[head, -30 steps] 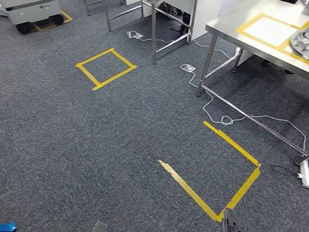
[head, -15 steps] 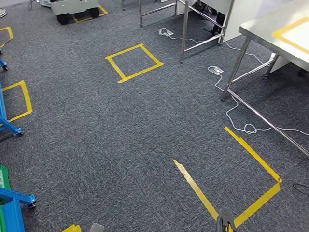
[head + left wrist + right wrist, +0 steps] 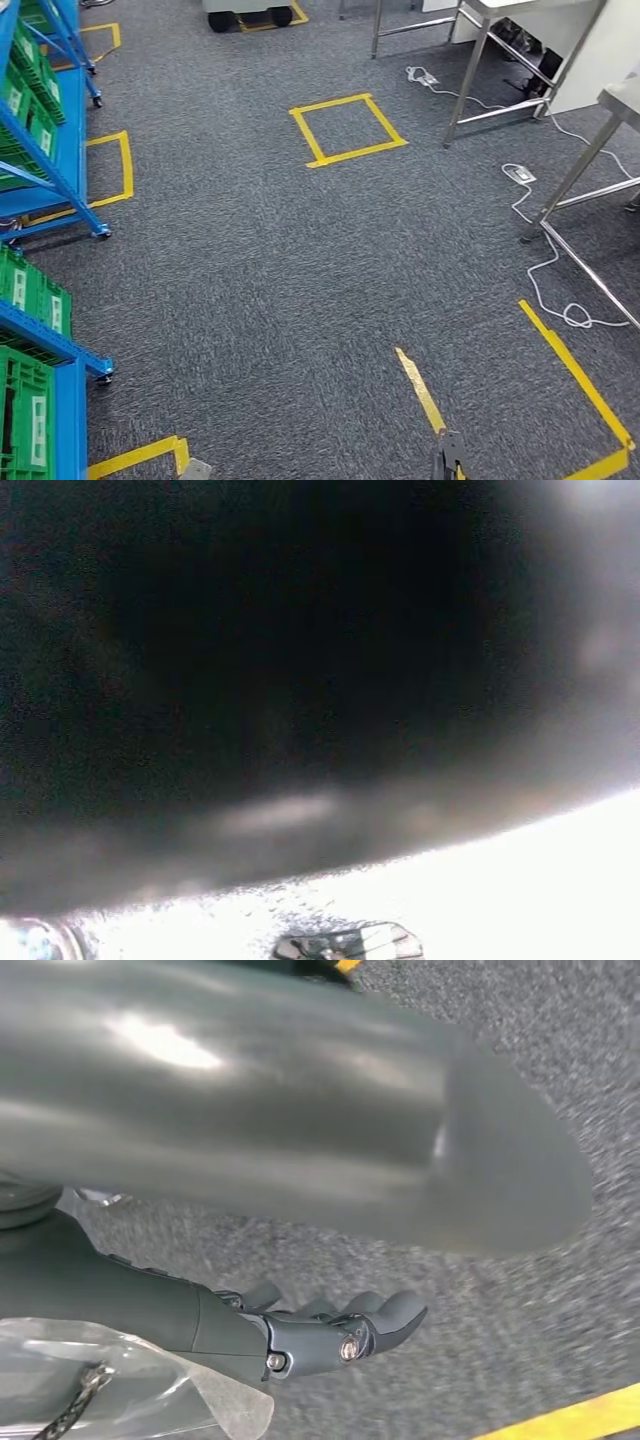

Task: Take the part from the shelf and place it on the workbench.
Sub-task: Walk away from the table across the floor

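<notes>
Carpet floor, taped yellow squares; blue shelf at your left with green bins, the part not discernible; counter far right; right hand hanging, fingers extended, holding nothing; left hand's state you cannot tell; pick and placement both outstanding.

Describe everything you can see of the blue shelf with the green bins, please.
The blue shelf stands at the left edge of the head view, on the grey carpet. Its frame looks like painted metal, with slanted beams and flat shelf boards. Small dark wheels sit under its feet. Green plastic bins with pale labels rest on several levels, tilted. Yellow tape marks lie on the floor beside it. What is inside the bins cannot be seen.
</notes>
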You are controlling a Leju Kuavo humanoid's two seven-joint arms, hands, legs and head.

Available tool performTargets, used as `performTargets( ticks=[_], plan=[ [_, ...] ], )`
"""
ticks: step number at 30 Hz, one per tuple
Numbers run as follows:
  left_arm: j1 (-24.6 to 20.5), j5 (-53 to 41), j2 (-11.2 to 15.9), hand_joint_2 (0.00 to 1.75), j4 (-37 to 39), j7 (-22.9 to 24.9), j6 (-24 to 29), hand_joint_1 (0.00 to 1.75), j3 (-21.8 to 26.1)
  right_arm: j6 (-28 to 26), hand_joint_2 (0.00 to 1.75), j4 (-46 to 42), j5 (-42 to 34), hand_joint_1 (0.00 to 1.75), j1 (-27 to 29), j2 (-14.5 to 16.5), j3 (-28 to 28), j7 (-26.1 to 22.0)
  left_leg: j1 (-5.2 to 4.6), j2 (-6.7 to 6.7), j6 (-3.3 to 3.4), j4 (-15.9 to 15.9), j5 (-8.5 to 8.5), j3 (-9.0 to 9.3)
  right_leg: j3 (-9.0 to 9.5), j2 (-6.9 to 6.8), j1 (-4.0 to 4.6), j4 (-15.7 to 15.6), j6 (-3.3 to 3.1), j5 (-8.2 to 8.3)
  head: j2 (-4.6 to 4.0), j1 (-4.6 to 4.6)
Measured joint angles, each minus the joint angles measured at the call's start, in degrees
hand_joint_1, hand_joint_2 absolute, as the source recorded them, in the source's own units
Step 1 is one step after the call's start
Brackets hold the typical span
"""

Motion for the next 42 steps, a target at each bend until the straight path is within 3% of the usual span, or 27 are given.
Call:
performTargets(
  ticks=[2, 4, 6, 8, 10, 11, 13, 15, 17, 19, 20, 21, 23, 25, 26, 27, 28, 30, 31, 32, 34, 35, 37, 38, 40, 41, 42],
  plan=[
    [-0.1, -0.2, 0.0, 0.00, 0.0, 0.1, 0.0, 0.00, -0.1, -0.2, 0.00, 0.0, -0.3, 0.00, -0.1, 0.1, 0.0, 0.2, 0.24, -1.18, -0.64, 0.1, -0.09, -0.36, 1.52, 1.39, 0.00, -2.6, -0.29, -0.14, 0.01, 0.01],
    [0.0, -0.4, 0.1, 0.00, 0.0, 0.2, -0.1, 0.00, -0.3, -0.4, 0.00, 0.0, -0.6, 0.00, -0.3, 0.4, 0.0, 0.3, 0.49, -2.04, -1.43, 0.1, -0.20, -0.61, 2.21, 0.40, 0.00, -3.3, -0.55, -0.39, 0.01, 0.10],
    [0.0, -0.5, 0.2, 0.00, 0.0, 0.3, 0.0, 0.00, -0.4, -0.5, 0.00, 0.0, -0.7, 0.00, -0.4, 0.6, 0.0, 0.3, 0.33, 0.09, -2.08, 2.2, -1.41, -1.51, 3.13, -0.97, -0.20, -4.1, -1.13, -0.56, 0.01, -0.14],
    [-0.2, -0.5, 0.3, 0.00, 0.0, 0.4, 0.0, 0.00, -0.5, -0.5, 0.00, 0.0, -0.7, 0.00, -0.4, 0.7, 0.0, 0.3, 0.24, 3.64, -2.62, 9.0, -4.22, -5.06, 4.17, -2.73, -0.22, -4.4, -1.58, -1.17, 0.02, -0.43],
    [-0.3, -0.5, 0.3, 0.00, 0.0, 0.5, 0.0, 0.00, -0.7, -0.4, 0.00, 0.1, -0.8, 0.00, -0.3, 0.8, 0.0, 0.3, 0.42, 5.00, -2.96, 16.0, -5.99, -9.24, 5.18, -4.56, -0.16, -4.4, -1.64, -2.08, 0.02, -0.47],
    [-0.1, -0.2, 0.3, 0.00, 0.0, 0.6, 0.0, 0.00, -0.7, -0.2, 0.00, 0.1, -0.7, 0.00, -0.3, 0.9, 0.1, 0.2, 0.51, 5.21, -3.03, 17.0, -5.30, -10.16, 5.77, -5.36, -0.15, -4.4, -1.60, -2.58, 0.02, -0.49],
    [0.3, 0.5, 0.4, 0.00, 0.0, 0.9, 0.2, 0.00, -0.7, 0.2, 0.00, 0.1, -0.4, 0.00, -0.9, 1.5, 0.5, 0.0, 0.57, 6.01, -2.90, 12.4, -0.73, -8.69, 7.26, -6.68, -0.15, -4.4, -1.32, -3.71, 0.02, -0.50],
    [0.4, 1.0, 0.6, 0.00, 0.0, 1.1, 0.4, 0.00, -0.7, 0.2, 0.00, 0.1, -0.4, 0.00, -1.8, 2.2, 1.0, 0.2, 0.01, 8.60, -2.29, 5.4, 2.66, -5.61, 8.37, -7.84, 0.07, -4.5, -0.76, -4.99, 0.01, -0.60],
    [0.1, 1.1, 0.7, 0.00, 0.0, 1.3, 0.3, 0.00, -0.7, 0.2, 0.00, 0.1, -0.5, 0.00, -2.6, 2.6, 1.3, 0.6, -0.58, 10.12, -1.30, 2.4, 2.31, -4.34, 9.22, -9.23, 0.46, -4.8, -0.11, -5.86, 0.01, -0.63],
    [0.2, 1.2, 0.7, 0.00, 0.0, 1.4, 0.3, 0.00, -0.7, 0.2, 0.00, 0.1, -0.8, 0.00, -3.1, 2.8, 1.7, 0.7, -0.49, 8.80, -0.37, 1.8, 1.54, -3.95, 10.42, -10.22, 0.61, -5.1, 0.55, -6.16, 0.01, -0.44],
    [0.4, 1.1, 0.7, 0.00, 0.0, 1.5, 0.4, 0.00, -0.7, 0.2, 0.00, 0.1, -1.1, 0.00, -3.3, 2.9, 1.9, 0.8, -0.33, 7.98, 0.01, 1.5, 1.31, -3.47, 10.73, -9.56, 0.55, -4.6, 0.82, -6.35, -0.01, -0.21],
    [0.5, 1.1, 0.7, 0.00, 0.0, 1.5, 0.3, 0.00, -0.7, 0.1, 0.00, 0.1, -1.5, 0.00, -3.5, 3.0, 2.1, 0.8, -0.19, 7.24, 0.36, 1.3, 1.10, -2.87, 10.03, -8.19, 0.44, -3.0, 0.98, -6.91, -0.01, -0.12],
    [0.2, 1.0, 0.8, 0.00, 0.0, 1.6, 0.3, 0.00, -0.7, 0.0, 0.00, 0.1, -2.1, 0.00, -3.9, 3.0, 2.3, 1.1, -0.08, 5.73, 0.92, 1.1, 0.57, -2.00, 5.86, -4.85, 0.23, 3.7, 1.08, -9.14, -0.01, 0.08],
    [-0.1, 1.0, 0.8, 0.00, 0.0, 1.6, 0.2, 0.00, -0.7, -0.3, 0.00, 0.1, -2.6, 0.00, -4.0, 3.0, 2.4, 1.5, -0.14, 3.99, 1.11, 1.1, -0.06, -1.34, 0.08, -3.53, 0.22, 10.9, 1.06, -11.81, 0.00, 0.15],
    [-0.1, 1.1, 0.8, 0.00, 0.0, 1.6, 0.1, 0.00, -0.7, -0.4, 0.00, 0.1, -2.7, 0.00, -3.9, 3.0, 2.4, 1.7, -0.21, 3.09, 1.08, 1.1, -0.48, -0.77, -2.04, -3.35, 0.25, 12.3, 0.98, -12.20, 0.01, 0.17],
    [0.0, 1.1, 0.8, 0.00, 0.0, 1.6, 0.0, 0.00, -0.7, -0.5, 0.00, 0.1, -2.9, 0.00, -3.9, 3.0, 2.4, 1.7, -0.30, 2.25, 1.05, 1.1, -0.96, -0.02, -3.26, -3.22, 0.29, 11.8, 0.81, -11.37, 0.00, 0.20],
    [0.1, 1.2, 0.8, 0.00, 0.0, 1.6, 0.0, 0.00, -0.7, -0.5, 0.00, 0.1, -3.0, 0.00, -3.9, 3.0, 2.5, 1.8, -0.43, 1.43, 1.01, 1.1, -1.55, 0.87, -3.74, -2.90, 0.32, 9.6, 0.54, -9.19, 0.01, 0.20],
    [0.0, 1.3, 0.8, 0.00, 0.0, 1.5, -0.1, 0.00, -0.7, -0.5, 0.00, 0.1, -3.2, 0.00, -3.8, 3.0, 2.7, 1.8, -0.57, -0.02, 0.83, 1.2, -2.78, 2.37, -3.96, -0.54, 0.38, 3.3, -0.42, -2.17, 0.01, 0.17],
    [-0.1, 1.4, 0.8, 0.00, 0.0, 1.4, -0.2, 0.00, -0.7, -0.6, 0.00, 0.1, -3.4, 0.00, -3.8, 2.9, 2.8, 1.8, -0.50, -0.74, 0.58, 1.2, -3.29, 2.68, -3.78, 0.77, 0.43, 0.9, -0.88, 0.49, 0.01, 0.05],
    [-0.1, 1.4, 0.7, 0.00, 0.0, 1.3, -0.2, 0.00, -0.7, -0.6, 0.00, 0.1, -3.5, 0.00, -3.7, 2.9, 2.9, 1.8, -0.27, -1.42, 0.20, 1.2, -3.68, 2.77, -3.70, 1.68, 0.52, -0.4, -1.20, 2.12, 0.01, 0.08],
    [-0.1, 1.4, 0.7, 0.00, 0.0, 1.1, -0.2, 0.00, -0.7, -0.6, 0.00, 0.1, -3.8, 0.00, -3.7, 2.9, 3.1, 1.7, 0.03, -2.37, -0.53, 1.1, -3.98, 2.86, -2.82, 1.20, 0.68, -1.5, -1.44, 2.19, 0.01, 0.14],
    [0.0, 1.3, 0.7, 0.00, 0.0, 1.1, -0.2, 0.00, -0.7, -0.6, 0.00, 0.1, -3.9, 0.00, -3.8, 3.0, 3.3, 1.6, 0.02, -1.81, -0.84, 1.3, -4.17, 3.03, -2.31, 0.54, 0.63, -1.9, -1.47, 2.14, 0.01, 0.23],
    [-0.1, 1.3, 0.8, 0.00, 0.0, 1.0, -0.2, 0.00, -0.7, -0.6, 0.00, 0.1, -3.9, 0.00, -3.9, 3.0, 3.5, 1.5, -0.19, 1.35, -1.55, 3.5, -5.45, 2.12, -1.04, -0.77, 0.40, -2.7, -1.77, 1.82, 0.01, 0.04],
    [-0.3, 1.3, 0.8, 0.00, 0.0, 0.9, -0.2, 0.00, -0.7, -0.6, 0.00, 0.1, -3.9, 0.00, -3.9, 3.1, 3.5, 1.4, -0.16, 3.24, -1.96, 6.2, -6.71, 0.58, -0.53, -1.55, 0.35, -2.9, -1.91, 1.53, 0.01, -0.04],
    [-0.6, 1.3, 0.7, 0.00, 0.0, 0.9, -0.2, 0.00, -0.7, -0.6, 0.00, 0.1, -3.9, 0.00, -3.8, 3.1, 3.6, 1.5, 0.18, 4.81, -2.63, 13.1, -9.30, -3.90, 0.17, -3.25, 0.35, -3.0, -2.06, 0.79, 0.00, -0.10],
    [-0.6, 1.3, 0.8, 0.00, 0.0, 0.9, -0.2, 0.00, -0.7, -0.6, 0.00, 0.1, -3.9, 0.00, -3.7, 3.1, 3.6, 1.5, 0.40, 4.98, -2.88, 15.2, -9.54, -5.68, 0.53, -4.04, 0.33, -3.0, -2.04, 0.40, 0.00, -0.11],
    [-0.4, 1.3, 0.8, 0.00, 0.0, 0.9, -0.2, 0.00, -0.7, -0.6, 0.00, 0.1, -4.0, 0.00, -3.6, 3.1, 3.7, 1.5, 0.59, 5.10, -3.09, 15.5, -8.61, -6.51, 0.96, -4.76, 0.30, -3.0, -1.99, 0.04, -0.01, -0.14]
  ],
)
